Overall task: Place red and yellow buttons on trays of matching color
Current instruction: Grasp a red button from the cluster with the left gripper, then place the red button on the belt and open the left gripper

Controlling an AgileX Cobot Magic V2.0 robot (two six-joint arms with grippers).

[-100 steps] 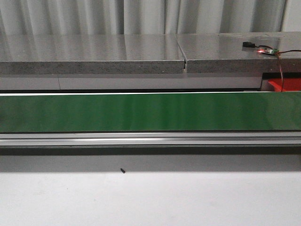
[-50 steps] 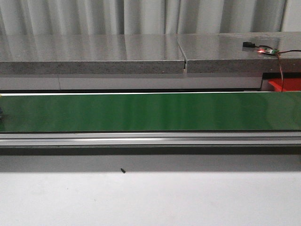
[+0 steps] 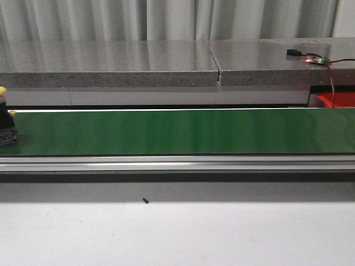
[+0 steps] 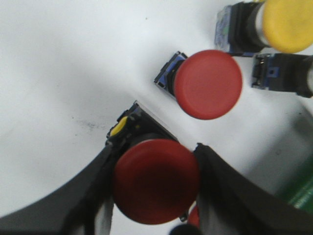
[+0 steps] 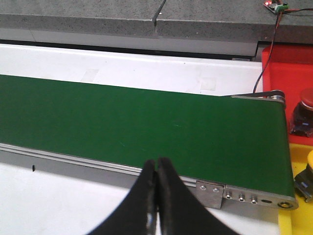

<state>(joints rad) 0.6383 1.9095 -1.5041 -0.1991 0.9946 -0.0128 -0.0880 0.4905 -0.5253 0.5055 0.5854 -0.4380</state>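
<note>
One yellow button (image 3: 4,119), half cut off, sits at the green belt's (image 3: 177,131) far left edge. Left claw (image 4: 154,183) grips a red button (image 4: 155,180) on the white bench (image 4: 58,73); its base is mostly hidden. Right claw (image 5: 156,169) is closed, empty.

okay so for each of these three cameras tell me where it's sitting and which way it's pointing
Front view: faces forward across the green conveyor belt; no arm shows.
Left wrist view: looks down at a red button between the left gripper fingers.
Right wrist view: looks along the belt toward the red tray; right gripper closed, empty.
Shared: front and right wrist views both show the belt.
</note>
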